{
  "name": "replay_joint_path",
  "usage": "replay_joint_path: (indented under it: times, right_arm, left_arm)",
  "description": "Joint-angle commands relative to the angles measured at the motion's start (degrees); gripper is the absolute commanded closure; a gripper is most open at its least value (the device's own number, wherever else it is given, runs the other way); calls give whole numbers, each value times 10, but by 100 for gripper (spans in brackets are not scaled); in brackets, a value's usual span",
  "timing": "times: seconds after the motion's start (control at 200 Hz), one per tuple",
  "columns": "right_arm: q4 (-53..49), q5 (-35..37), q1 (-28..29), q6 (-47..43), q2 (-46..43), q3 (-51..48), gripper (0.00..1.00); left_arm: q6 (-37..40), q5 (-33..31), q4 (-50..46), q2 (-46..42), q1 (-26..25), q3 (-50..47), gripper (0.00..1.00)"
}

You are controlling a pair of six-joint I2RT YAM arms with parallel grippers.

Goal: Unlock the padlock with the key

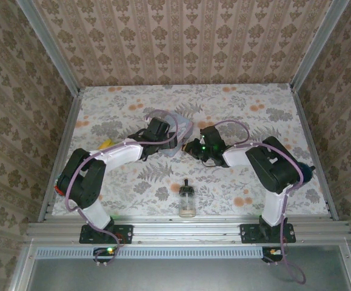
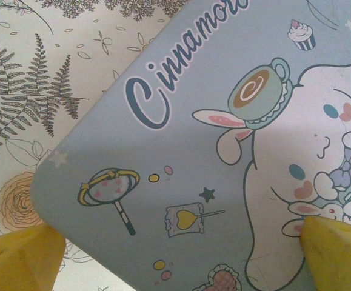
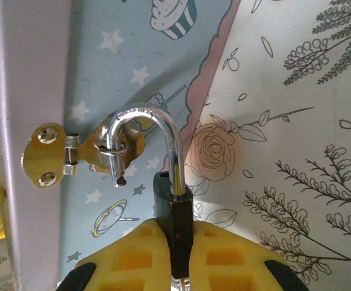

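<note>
Right claw (image 3: 178, 267) clamped on padlock (image 3: 176, 219), open shackle (image 3: 140, 111) hooked through hasp (image 3: 94, 151)

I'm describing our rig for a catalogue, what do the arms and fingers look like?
The left arm and right arm have black joints and white links, each trailed by a looping lilac cable. The fingers are yellow, with square recesses moulded in. A green light glows on the right wrist.

A pale blue cartoon-printed tin (image 1: 183, 128) lies mid-desk (image 1: 254, 103) on the floral cover. A small black-capped glass bottle (image 1: 187, 201) stands upright near the front edge.
</note>
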Motion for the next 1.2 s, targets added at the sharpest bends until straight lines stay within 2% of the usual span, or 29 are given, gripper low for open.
replay_joint_path:
  times: [0.0, 0.855, 1.195]
  right_arm:
    - [37, 7, -9, 14, 7, 26, 100]
    - [59, 8, -25, 28, 23, 44, 100]
    - [49, 22, -33, 12, -2, 28, 100]
  left_arm:
    - [6, 9, -49, -2, -3, -20, 0]
    - [2, 11, -46, -3, -2, -29, 0]
    - [1, 11, -44, -11, 0, -35, 2]
